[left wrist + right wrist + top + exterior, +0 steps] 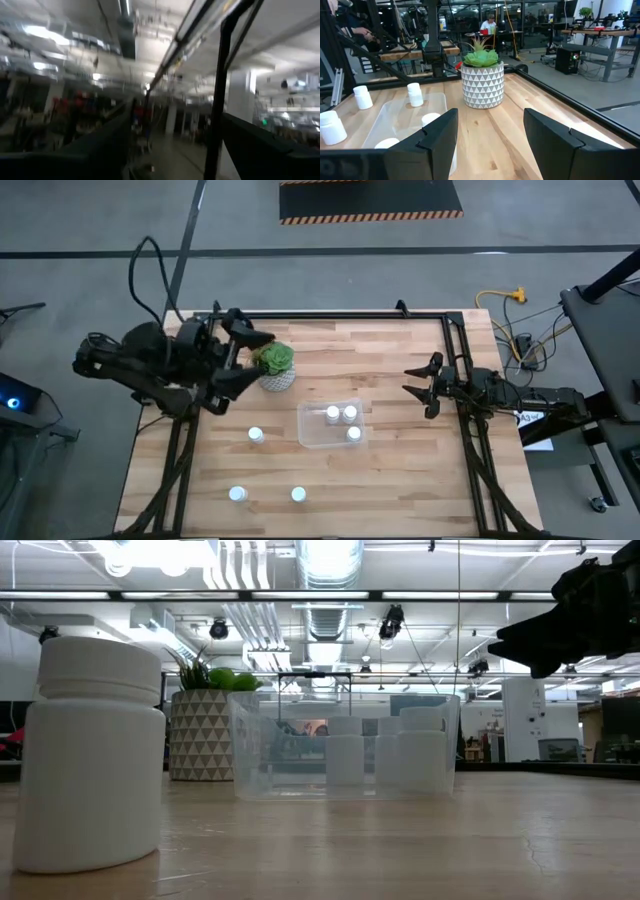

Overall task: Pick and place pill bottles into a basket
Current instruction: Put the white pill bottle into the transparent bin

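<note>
The clear basket (pixel 312 436) stands mid-table and holds three white pill bottles (pixel 350 413). Three more pill bottles stand upright on the wood: one left of the basket (pixel 256 434) and two by the near edge (pixel 237 493), (pixel 298 494). The nearest one looms large in the low view (pixel 90 755). My left gripper (pixel 245 358) hangs open, raised well above the potted plant, with nothing between its fingers. My right gripper (pixel 490 145) waits open at the table's right edge, pointing level toward the plant, also empty.
A green plant in a white patterned pot (pixel 276 368) stands on the table just far-left of the basket, well below my left gripper. Black frame rails (pixel 330 315) run along the table's far and side edges. Bare wood lies between the basket and my right gripper.
</note>
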You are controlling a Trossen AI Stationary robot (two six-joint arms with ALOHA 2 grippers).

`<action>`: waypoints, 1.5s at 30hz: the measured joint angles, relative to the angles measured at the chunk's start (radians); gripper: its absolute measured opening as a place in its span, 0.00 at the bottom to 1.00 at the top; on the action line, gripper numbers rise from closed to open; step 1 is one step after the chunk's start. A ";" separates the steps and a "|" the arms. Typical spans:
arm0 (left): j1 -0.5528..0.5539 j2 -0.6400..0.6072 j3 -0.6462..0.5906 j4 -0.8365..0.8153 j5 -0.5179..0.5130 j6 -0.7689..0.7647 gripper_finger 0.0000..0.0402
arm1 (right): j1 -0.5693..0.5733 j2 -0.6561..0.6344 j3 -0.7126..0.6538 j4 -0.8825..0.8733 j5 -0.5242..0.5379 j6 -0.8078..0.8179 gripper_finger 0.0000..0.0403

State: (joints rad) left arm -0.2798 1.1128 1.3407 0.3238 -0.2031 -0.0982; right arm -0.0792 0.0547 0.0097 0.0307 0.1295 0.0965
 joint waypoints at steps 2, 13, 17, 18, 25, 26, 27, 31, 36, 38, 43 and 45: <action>-0.009 0.011 0.074 -0.163 0.002 -0.029 0.72 | 0.000 0.000 0.000 0.000 0.000 0.000 0.53; -0.079 0.063 0.331 -0.732 0.086 -0.259 0.72 | 0.000 0.000 0.000 0.000 0.000 0.000 0.53; -0.089 0.073 0.357 -0.876 0.143 -0.527 0.72 | 0.000 0.000 0.000 0.000 0.001 0.000 0.53; -0.091 0.076 0.360 -0.904 0.172 -0.607 0.72 | 0.000 0.000 0.000 0.000 0.001 0.000 0.53; -0.159 0.134 0.354 -1.124 0.362 -1.117 0.72 | 0.000 0.000 0.000 0.000 0.001 0.000 0.53; -0.180 0.145 0.352 -1.156 0.383 -1.182 0.72 | 0.000 0.000 0.000 0.000 0.001 0.000 0.53; -0.200 0.159 0.352 -1.188 0.410 -1.245 0.72 | 0.000 0.000 0.000 0.000 0.001 0.000 0.53; -0.260 0.212 0.352 -1.339 0.615 -1.539 0.72 | 0.000 0.000 0.000 0.001 0.001 0.000 0.53; -0.368 0.284 0.350 -1.420 0.750 -1.719 0.72 | 0.000 0.000 0.000 0.001 0.001 0.000 0.53; -0.389 0.298 0.350 -1.486 0.738 -1.784 0.72 | 0.000 0.000 0.000 0.001 0.001 0.000 0.53; -0.424 0.344 0.349 -1.630 0.529 -1.955 0.72 | 0.000 0.000 0.000 0.002 0.001 0.000 0.53; -0.437 0.358 0.349 -1.658 0.448 -1.995 0.72 | 0.000 0.000 0.000 0.002 0.001 0.000 0.53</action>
State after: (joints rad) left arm -0.7172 1.4705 1.6901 -1.3340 0.2452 -2.0930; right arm -0.0795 0.0551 0.0097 0.0322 0.1307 0.0967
